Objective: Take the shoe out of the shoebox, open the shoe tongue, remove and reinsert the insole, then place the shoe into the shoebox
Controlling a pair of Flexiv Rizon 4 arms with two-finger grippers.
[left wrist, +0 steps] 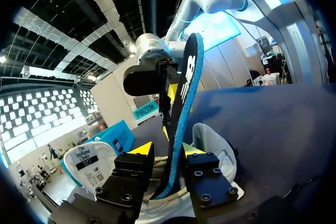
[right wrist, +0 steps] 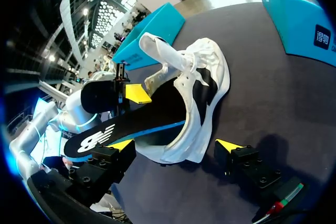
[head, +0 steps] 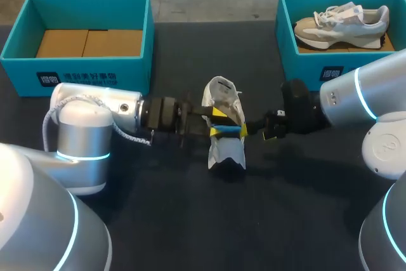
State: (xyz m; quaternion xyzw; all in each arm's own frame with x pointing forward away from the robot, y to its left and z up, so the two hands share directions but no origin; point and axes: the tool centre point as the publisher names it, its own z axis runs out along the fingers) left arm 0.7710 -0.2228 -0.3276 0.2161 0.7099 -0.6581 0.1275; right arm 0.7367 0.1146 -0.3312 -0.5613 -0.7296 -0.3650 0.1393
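Note:
A white shoe (head: 223, 150) lies on the dark table between my two arms, its tongue (right wrist: 160, 51) pulled up. A black insole with a blue edge (left wrist: 184, 103) stands on edge out of the shoe's opening (right wrist: 202, 87). It passes between the fingers of my left gripper (left wrist: 167, 149), which is open: one yellow tip is close against the insole and the other stands clear of it. In the head view the left gripper (head: 216, 122) is at the shoe's left side. My right gripper (right wrist: 176, 148) stands wide open at the shoe's right side (head: 254, 126), holding nothing.
A teal shoebox (head: 76, 68) with a cardboard floor stands at the back left. A second teal shoebox (head: 304, 61) at the back right holds another pale shoe (head: 342, 20). Bare dark table lies in front of the shoe.

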